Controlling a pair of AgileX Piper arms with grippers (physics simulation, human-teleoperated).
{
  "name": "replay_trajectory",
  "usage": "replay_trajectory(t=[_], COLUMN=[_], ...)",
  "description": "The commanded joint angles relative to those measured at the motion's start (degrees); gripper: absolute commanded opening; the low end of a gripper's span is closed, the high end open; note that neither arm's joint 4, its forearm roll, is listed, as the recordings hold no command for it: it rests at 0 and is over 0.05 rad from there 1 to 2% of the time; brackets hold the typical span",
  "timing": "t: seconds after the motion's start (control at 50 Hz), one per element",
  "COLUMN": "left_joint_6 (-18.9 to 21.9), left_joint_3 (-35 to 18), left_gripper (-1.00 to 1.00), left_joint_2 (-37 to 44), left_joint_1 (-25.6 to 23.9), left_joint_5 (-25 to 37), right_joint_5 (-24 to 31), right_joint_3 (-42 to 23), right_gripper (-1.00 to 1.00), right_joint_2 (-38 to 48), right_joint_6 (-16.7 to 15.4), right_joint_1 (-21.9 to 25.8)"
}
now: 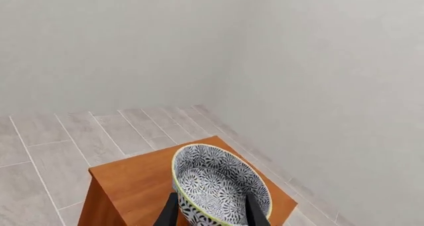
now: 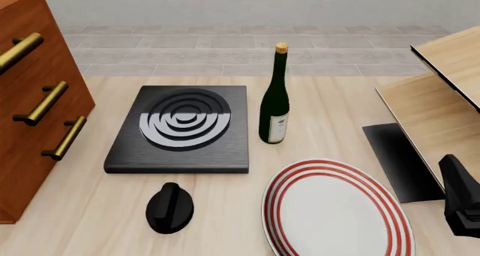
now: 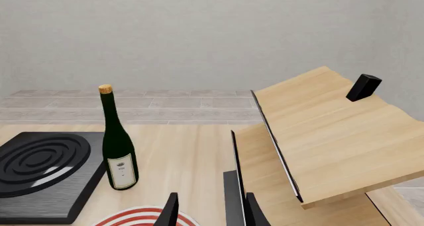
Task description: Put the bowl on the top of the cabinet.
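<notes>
The bowl (image 1: 220, 185) is seen over the top of the cabinet (image 1: 136, 184), its near rim held between the two dark fingers of the left gripper (image 1: 210, 212); whether its base touches the wood cannot be told. In the front view only the cabinet's drawer front with brass bar handles (image 2: 46, 103) is shown at the left edge.

The right gripper (image 3: 210, 210) is held apart with nothing between its fingers, above the table (image 2: 330, 115). Just below it lies the red-ringed plate (image 2: 338, 211); ahead and to its left stand the wine bottle (image 2: 275, 98) and the black hob (image 2: 182, 126), with a black knob (image 2: 170, 207) nearer. The pale shelf unit (image 3: 331, 136) is close on its right.
</notes>
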Motion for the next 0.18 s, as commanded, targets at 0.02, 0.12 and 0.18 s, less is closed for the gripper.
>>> replay_trajectory(t=[0.02,0.12,0.18], left_joint_6=[-0.1,0.1,-0.1], left_joint_3=[0.2,0.2,0.2], left_gripper=[1.0,1.0,1.0], left_joint_2=[-2.3,-3.8,-4.5], left_joint_1=[-0.6,-1.4,-1.7], left_joint_5=[0.9,1.7,2.1], right_joint_5=[0.0,0.0,0.0], right_joint_3=[0.0,0.0,0.0], right_gripper=[1.0,1.0,1.0], right_joint_2=[0.0,0.0,0.0], right_joint_6=[0.0,0.0,0.0], right_joint_1=[0.0,0.0,0.0])
